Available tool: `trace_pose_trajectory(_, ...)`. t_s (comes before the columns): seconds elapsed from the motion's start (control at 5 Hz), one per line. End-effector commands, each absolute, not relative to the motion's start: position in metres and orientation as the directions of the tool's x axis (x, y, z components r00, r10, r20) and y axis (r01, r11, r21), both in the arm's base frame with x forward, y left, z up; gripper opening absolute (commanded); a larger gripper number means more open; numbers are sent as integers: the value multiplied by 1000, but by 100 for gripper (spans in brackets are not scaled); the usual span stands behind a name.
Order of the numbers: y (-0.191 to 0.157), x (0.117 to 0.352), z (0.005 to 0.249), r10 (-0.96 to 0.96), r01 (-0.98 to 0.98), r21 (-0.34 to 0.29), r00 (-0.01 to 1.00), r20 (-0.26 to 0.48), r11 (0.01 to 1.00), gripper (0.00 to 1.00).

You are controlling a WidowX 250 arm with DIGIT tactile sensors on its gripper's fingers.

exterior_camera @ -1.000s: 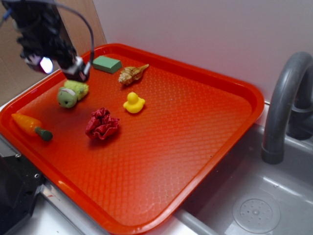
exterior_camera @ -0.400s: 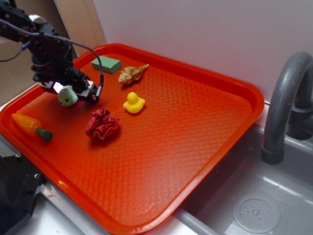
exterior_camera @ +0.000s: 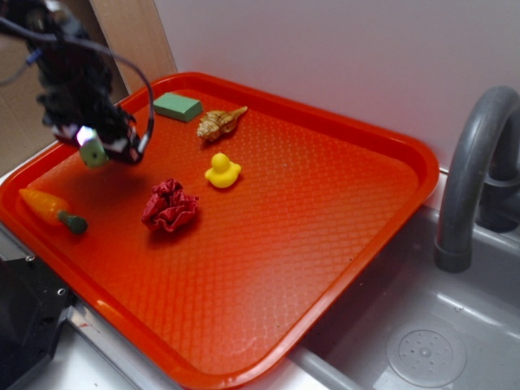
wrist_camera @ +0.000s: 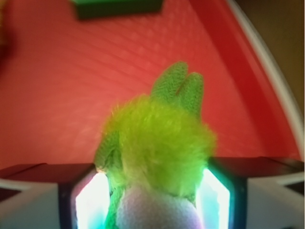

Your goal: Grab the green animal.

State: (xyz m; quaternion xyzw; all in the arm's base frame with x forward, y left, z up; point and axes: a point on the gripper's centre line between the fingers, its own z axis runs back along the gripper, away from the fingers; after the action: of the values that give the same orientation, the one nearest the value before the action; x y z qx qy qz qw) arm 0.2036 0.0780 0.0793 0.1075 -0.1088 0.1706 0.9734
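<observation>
Hand clamped around green animal

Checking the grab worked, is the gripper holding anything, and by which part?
Yes: the gripper is shut on the green animal, pinching its fuzzy body from both sides.

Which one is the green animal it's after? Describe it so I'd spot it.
Look at the red tray, far left end. The gripper holds the green animal above it: fuzzy and lime-green, unlike the flat dark-green block or yellow duck.
</observation>
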Motion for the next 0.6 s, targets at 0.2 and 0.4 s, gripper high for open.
trace_pose_trajectory(0.2, -7, 205, 197, -57, 47, 121, 995, 80, 992, 0)
trace_pose_trajectory(0.4, 5, 205, 220, -15, 2, 101, 991, 136, 995, 0)
